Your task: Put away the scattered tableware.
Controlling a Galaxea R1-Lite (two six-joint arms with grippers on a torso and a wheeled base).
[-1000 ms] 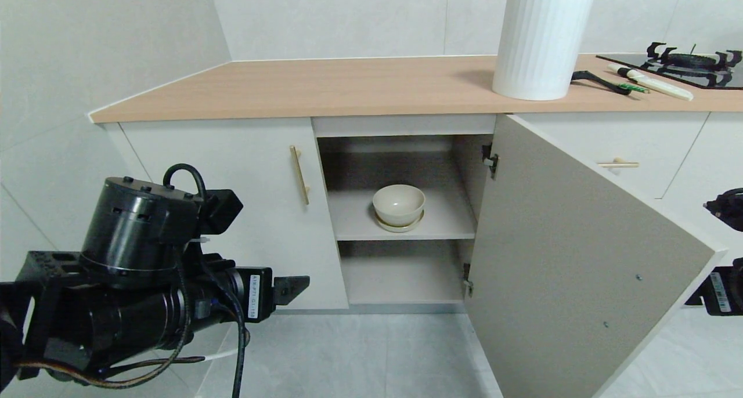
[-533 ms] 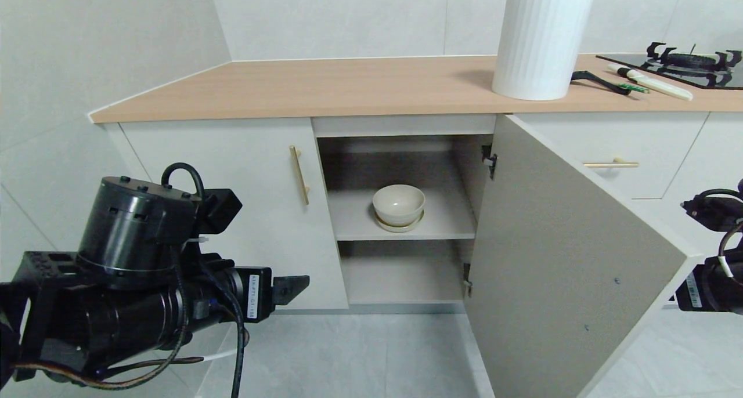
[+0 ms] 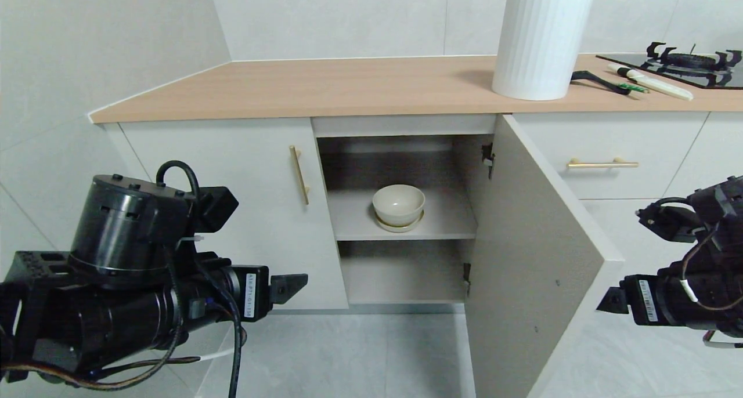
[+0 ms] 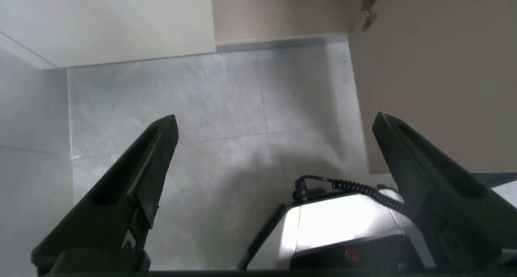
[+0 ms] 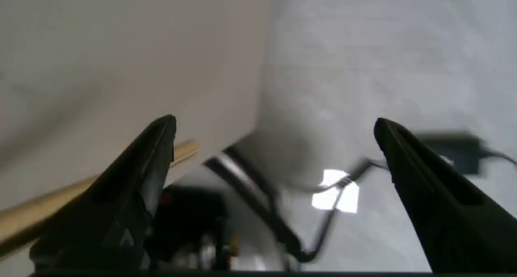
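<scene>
Left gripper [image 4: 275, 128] and right gripper [image 5: 275, 128] gape wide, the right near cabinet door [image 3: 540, 241].

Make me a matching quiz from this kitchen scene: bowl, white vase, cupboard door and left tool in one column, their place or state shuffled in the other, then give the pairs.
Column one:
1. bowl
2. white vase
3. cupboard door
4. left tool

Column two:
A. standing on the countertop
B. spread wide, holding nothing
C. swung outward on its hinges
D. on a saucer on the upper shelf

Pairs: 1-D, 2-A, 3-C, 4-B
</scene>
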